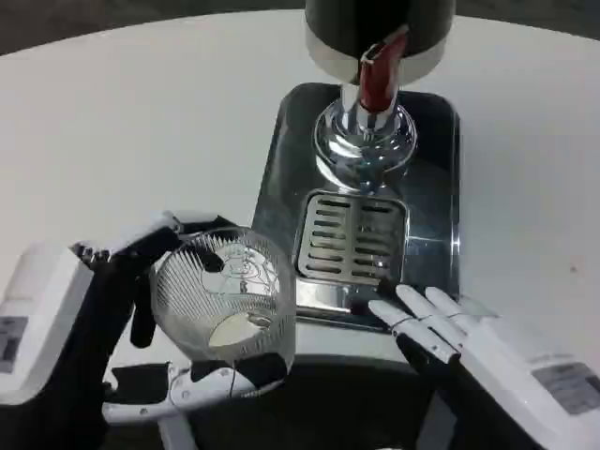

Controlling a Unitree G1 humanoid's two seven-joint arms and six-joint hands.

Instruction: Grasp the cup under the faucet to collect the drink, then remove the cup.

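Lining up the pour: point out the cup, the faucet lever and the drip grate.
cup (225, 298), head view, on its ribbed clear wall
red faucet lever (378, 75), head view, on the handle's middle
drip grate (352, 236), head view, on the slotted plate

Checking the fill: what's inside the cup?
Through the cup's ribbed clear wall a pale yellowish patch shows low down; drink or reflection, unclear. Left hand fingers cover its lower edge.

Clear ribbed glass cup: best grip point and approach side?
Grip the side wall of the clear ribbed glass cup, coming from the robot's left. It is round with no handle, so fingers wrap its girth, as the left hand does now; this leaves its open mouth free for the chrome faucet.
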